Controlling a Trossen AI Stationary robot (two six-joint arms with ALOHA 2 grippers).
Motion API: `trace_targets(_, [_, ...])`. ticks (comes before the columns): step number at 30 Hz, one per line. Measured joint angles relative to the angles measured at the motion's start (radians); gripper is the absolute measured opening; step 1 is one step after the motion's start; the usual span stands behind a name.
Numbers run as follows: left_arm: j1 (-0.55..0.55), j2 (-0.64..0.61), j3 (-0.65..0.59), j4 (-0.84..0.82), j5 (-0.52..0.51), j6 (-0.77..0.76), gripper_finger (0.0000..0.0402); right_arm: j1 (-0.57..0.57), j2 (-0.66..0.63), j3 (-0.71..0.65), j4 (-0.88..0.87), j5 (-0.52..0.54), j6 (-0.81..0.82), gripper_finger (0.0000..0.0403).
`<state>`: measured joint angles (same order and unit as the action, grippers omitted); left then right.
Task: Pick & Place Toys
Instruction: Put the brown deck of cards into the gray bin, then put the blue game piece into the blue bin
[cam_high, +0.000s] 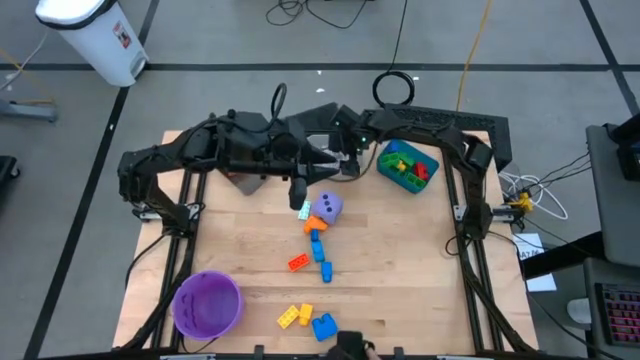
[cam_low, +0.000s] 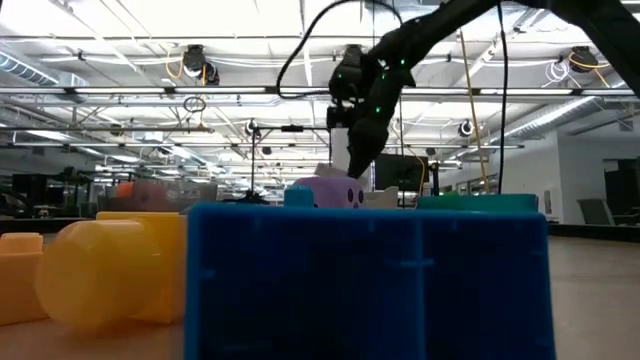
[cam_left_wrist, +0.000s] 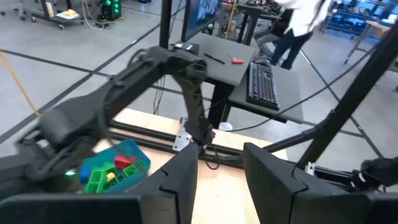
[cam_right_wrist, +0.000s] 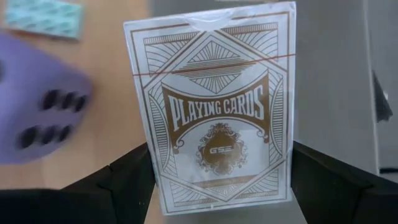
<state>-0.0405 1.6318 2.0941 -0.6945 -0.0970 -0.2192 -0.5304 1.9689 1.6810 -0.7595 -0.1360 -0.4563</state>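
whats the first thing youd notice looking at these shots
The white playing card box clamped in the right gripper fills the right wrist view, held above the table beside the purple die. On the wood below, a loose line of bricks runs toward the near edge, with a purple bowl at the near left corner and a teal bin of bricks at the far right.

Non-task stuff: bowl, bin, worktop, room clutter.
Purple round bowl (cam_high: 207, 304) at worktop (cam_high: 400, 270) corner, well apart from left pincer (cam_high: 297, 199); teal bin (cam_high: 383, 166) just beside right pincer (cam_high: 318, 158); white bin (cam_high: 95, 35) on floor; keyboard (cam_left_wrist: 262, 83) on a dark desk beyond; person (cam_left_wrist: 298, 25) walking behind.
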Motion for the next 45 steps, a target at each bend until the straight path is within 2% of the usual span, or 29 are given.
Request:
trace_targets(4, [-0.015, 0.000, 0.000, -0.005, 0.002, 0.000, 0.0136, -0.030, 0.029, 0.000, -0.006, -0.047, 0.027, 0.0303])
trace_targets(9, [-0.023, 0.000, 0.000, -0.008, 0.003, -0.004, 0.0136, -0.031, 0.046, -0.001, 0.014, -0.044, 0.027, 0.0305])
trace_targets(16, [-0.033, 0.000, 0.000, -0.016, 0.002, -0.026, 0.0136, -0.024, 0.018, -0.001, 0.076, 0.006, 0.067, 0.0388])
trace_targets(23, [-0.034, 0.000, 0.000, -0.043, 0.002, -0.033, 0.0136, -0.017, -0.078, -0.001, 0.045, -0.019, 0.129, 0.0379])
trace_targets(27, [-0.034, 0.000, 0.000, -0.042, 0.001, -0.053, 0.0136, -0.011, -0.165, -0.001, 0.036, -0.180, 0.241, 0.0381])
trace_targets(30, [-0.033, 0.000, 0.000, -0.038, 0.001, -0.054, 0.0136, 0.005, -0.229, -0.001, 0.039, -0.256, 0.329, 0.0380])
trace_targets(38, [-0.032, 0.000, 0.000, -0.035, 0.001, -0.096, 0.0136, 0.107, -0.395, -0.001, 0.046, -0.257, 0.367, 0.0379])
trace_targets(45, [-0.032, 0.000, 0.000, -0.035, 0.001, -0.097, 0.0136, 0.184, -0.466, -0.001, 0.060, -0.256, 0.367, 0.0379])
